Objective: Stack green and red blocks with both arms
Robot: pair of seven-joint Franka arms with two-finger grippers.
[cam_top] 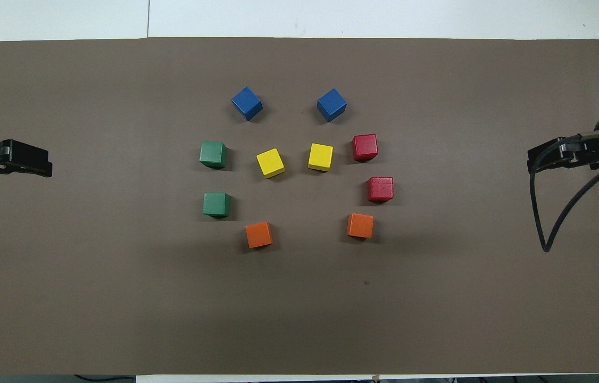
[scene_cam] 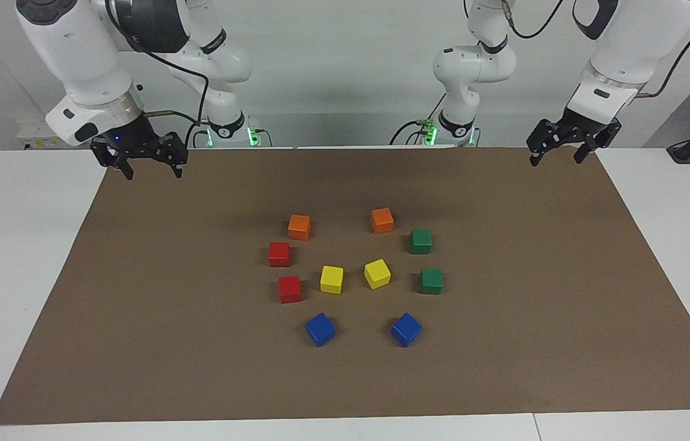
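Two dark green blocks point(scene_cam: 420, 241) point(scene_cam: 431, 280) lie flat on the brown mat toward the left arm's end of the cluster, one nearer to the robots than the other; both show in the overhead view point(cam_top: 217, 204) point(cam_top: 213, 154). Two red blocks point(scene_cam: 279, 253) point(scene_cam: 290, 288) lie toward the right arm's end and also show in the overhead view point(cam_top: 380, 189) point(cam_top: 365, 147). All four stand apart, none stacked. My left gripper point(scene_cam: 556, 160) point(cam_top: 44, 166) hangs open and empty over its end of the mat. My right gripper point(scene_cam: 150, 166) point(cam_top: 533, 162) hangs open and empty over the other end. Both arms wait.
Two orange cubes point(scene_cam: 299, 226) point(scene_cam: 382, 220) lie nearest the robots. Two yellow cubes point(scene_cam: 331, 279) point(scene_cam: 377, 273) lie in the middle. Two blue cubes point(scene_cam: 320, 329) point(scene_cam: 405, 329) lie farthest. The brown mat point(scene_cam: 136, 318) covers a white table point(scene_cam: 14, 245).
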